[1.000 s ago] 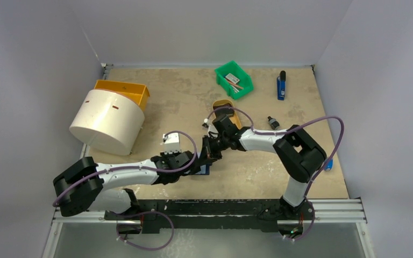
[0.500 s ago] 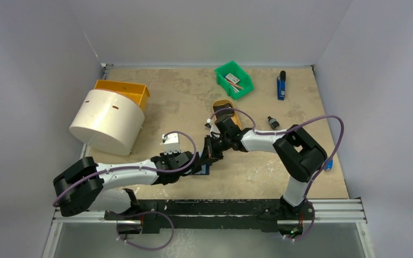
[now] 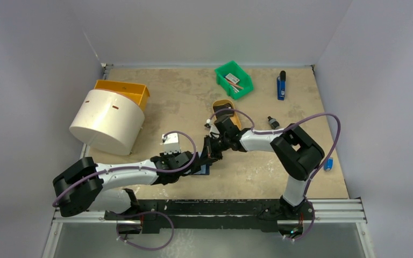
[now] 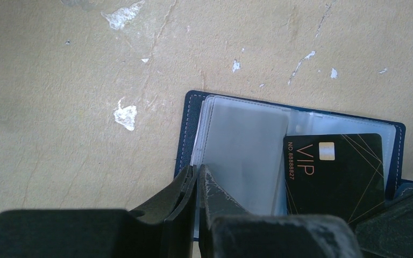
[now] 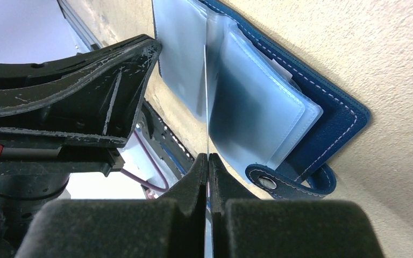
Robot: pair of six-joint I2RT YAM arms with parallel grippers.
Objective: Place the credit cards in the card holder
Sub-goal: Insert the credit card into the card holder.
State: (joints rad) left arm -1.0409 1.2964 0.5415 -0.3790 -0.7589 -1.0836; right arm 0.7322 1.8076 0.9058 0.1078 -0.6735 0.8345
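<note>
The navy-blue card holder (image 4: 185, 134) lies open on the table, its pale clear sleeves up, and its snap tab (image 5: 269, 183) shows in the right wrist view. My left gripper (image 4: 198, 171) is shut on the holder's near sleeve edge. My right gripper (image 5: 208, 158) is shut on a black VIP card (image 4: 333, 172). The right wrist view shows this card edge-on (image 5: 206, 97), with its far end among the sleeves of the holder (image 5: 328, 123). In the top view both grippers, the left (image 3: 196, 164) and the right (image 3: 208, 153), meet over the holder (image 3: 204, 170).
A tan oval tray (image 3: 225, 107) sits just behind the right gripper. A green bin (image 3: 234, 79), a blue object (image 3: 281, 86) and a small black piece (image 3: 272, 122) lie farther back. A white drum (image 3: 107, 121) and an orange bin (image 3: 123, 91) stand at left.
The right arm's elbow has shifted slightly left. Both grippers stay at the card holder with the same grips.
</note>
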